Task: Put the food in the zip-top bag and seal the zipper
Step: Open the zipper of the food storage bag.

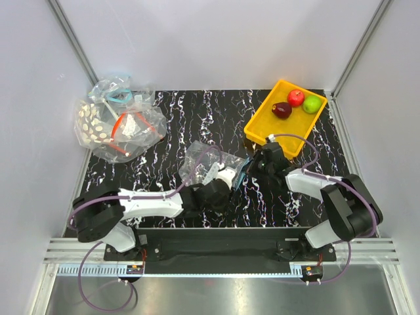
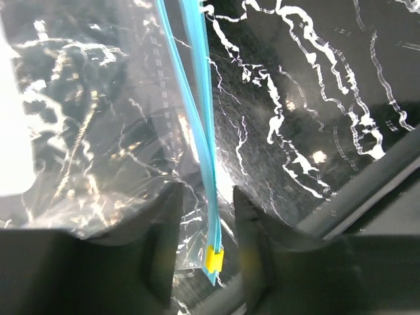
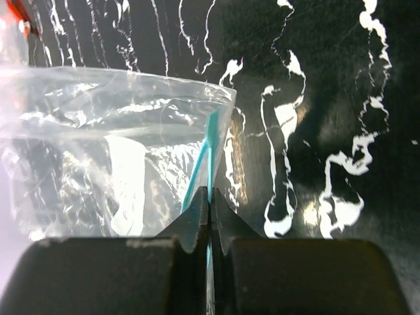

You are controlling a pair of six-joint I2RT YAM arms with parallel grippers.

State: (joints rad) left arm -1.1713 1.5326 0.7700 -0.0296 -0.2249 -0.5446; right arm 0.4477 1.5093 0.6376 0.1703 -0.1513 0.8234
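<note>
Two limp, slippery zip-top bag (image 3: 98,131) walls: hold the stiffer zipper (image 2: 200,92). Right fingers (image 3: 191,230) clamp it; left fingers (image 2: 164,243) apparently straddle it, narrowly apart.

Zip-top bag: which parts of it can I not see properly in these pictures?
Left wrist view: the zipper is cut off by the top edge; glare whitens the zip-top bag at left.
Right wrist view: the shut right tool covers the zipper's near end.
Top view: the left tool and right tool hide most of the bag's mouth.
</note>
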